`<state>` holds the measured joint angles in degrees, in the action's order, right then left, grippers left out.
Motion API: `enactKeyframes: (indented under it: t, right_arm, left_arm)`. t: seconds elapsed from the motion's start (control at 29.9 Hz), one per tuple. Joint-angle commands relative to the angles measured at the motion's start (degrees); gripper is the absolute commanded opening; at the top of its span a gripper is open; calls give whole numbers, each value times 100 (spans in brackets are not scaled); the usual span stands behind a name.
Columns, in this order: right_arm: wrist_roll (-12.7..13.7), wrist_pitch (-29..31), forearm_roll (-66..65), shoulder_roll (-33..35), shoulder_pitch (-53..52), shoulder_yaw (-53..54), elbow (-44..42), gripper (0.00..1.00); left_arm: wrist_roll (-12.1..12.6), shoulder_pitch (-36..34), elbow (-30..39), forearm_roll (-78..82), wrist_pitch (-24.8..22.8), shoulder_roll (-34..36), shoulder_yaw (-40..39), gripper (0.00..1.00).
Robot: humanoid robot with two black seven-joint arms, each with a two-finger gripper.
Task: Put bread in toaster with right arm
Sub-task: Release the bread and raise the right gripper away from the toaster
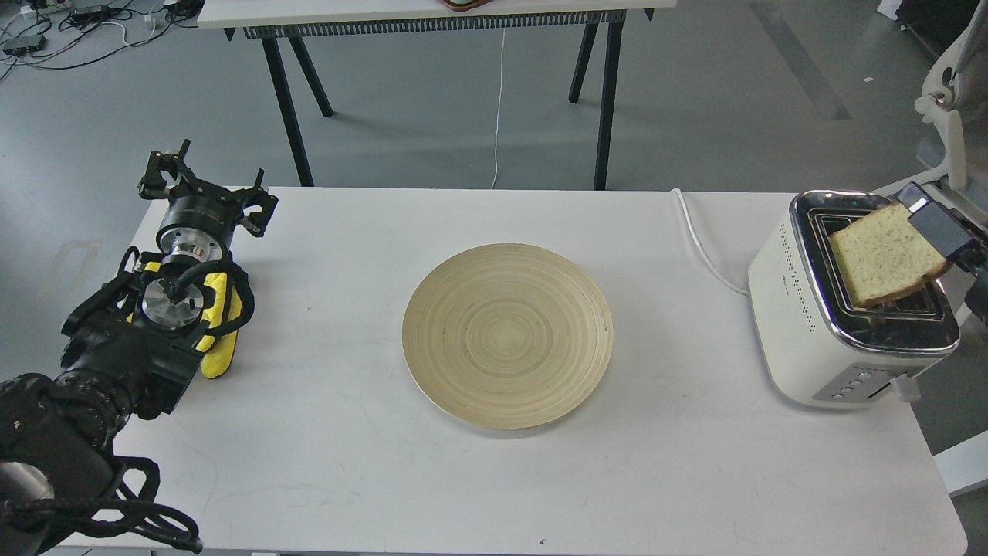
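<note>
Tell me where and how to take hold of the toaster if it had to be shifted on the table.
Grip the toaster by its cream side walls, low on the body, coming from the bare table side on its left. The chrome top is taken up by the bread, held tilted over the slots by the right end effector, and the front carries buttons and a lever.

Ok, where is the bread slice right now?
In the head view the bread is at the far right, tilted over the toaster slots and held at its upper right corner by the right gripper.
</note>
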<state>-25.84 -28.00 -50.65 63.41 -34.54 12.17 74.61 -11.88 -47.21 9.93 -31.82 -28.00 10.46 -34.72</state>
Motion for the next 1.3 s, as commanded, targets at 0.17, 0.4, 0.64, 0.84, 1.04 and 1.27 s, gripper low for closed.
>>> enactKeyframes:
  t: [0.17, 0.4, 0.64, 0.84, 1.04, 1.27]
  right_arm:
    - [9, 0, 20, -232, -27, 5, -16, 92]
    - [96, 0, 177, -513, -185, 84, 54, 93]
    - [105, 0, 696, -1225, -537, 539, 107, 93]
    - [-9, 0, 1583, -2068, -484, 1489, -16, 94]
    - [-216, 14, 2698, -3377, -414, 2052, -762, 94]
    - [-216, 1700, 3720, -4169, 34, 2842, -1352, 94]
  left_arm:
    - [-7, 1, 0, 0, 0, 0, 0, 100]
    - [-7, 2, 0, 0, 0, 0, 0, 100]
    - [2, 1, 0, 0, 0, 0, 0, 100]
    - [2, -7, 0, 0, 0, 0, 0, 100]
    - [2, -7, 0, 0, 0, 0, 0, 100]
    - [2, 1, 0, 0, 0, 0, 0, 100]
